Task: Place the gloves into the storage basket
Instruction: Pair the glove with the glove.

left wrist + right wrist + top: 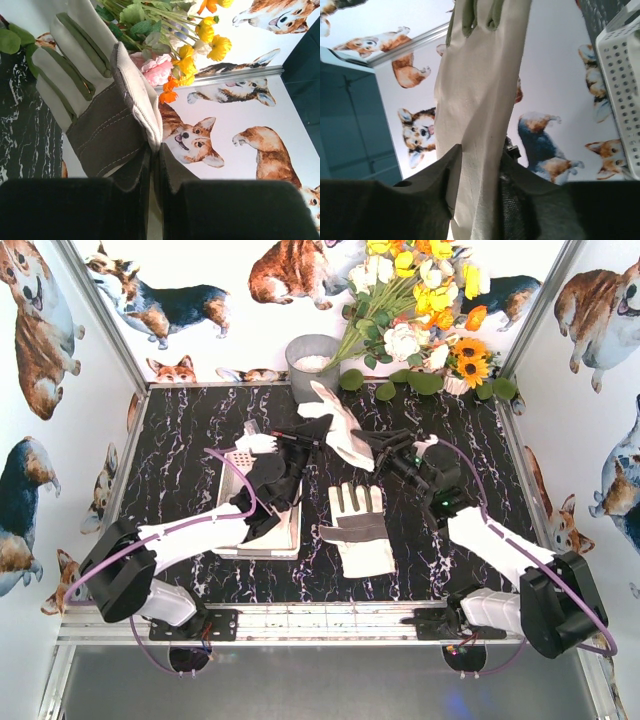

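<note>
Top external: left end effector (312, 432) clamps one glove, right end effector (372, 443) is closing on it (340, 425).

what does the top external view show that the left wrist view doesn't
Only the top external view shows a second glove lying flat on the table, the white storage basket partly under the left arm, and the grey bucket. Only the left wrist view shows, close up, the left gripper shut on the cuff of the held glove, grey patch facing the camera. Both show that held glove and the flowers.
</note>
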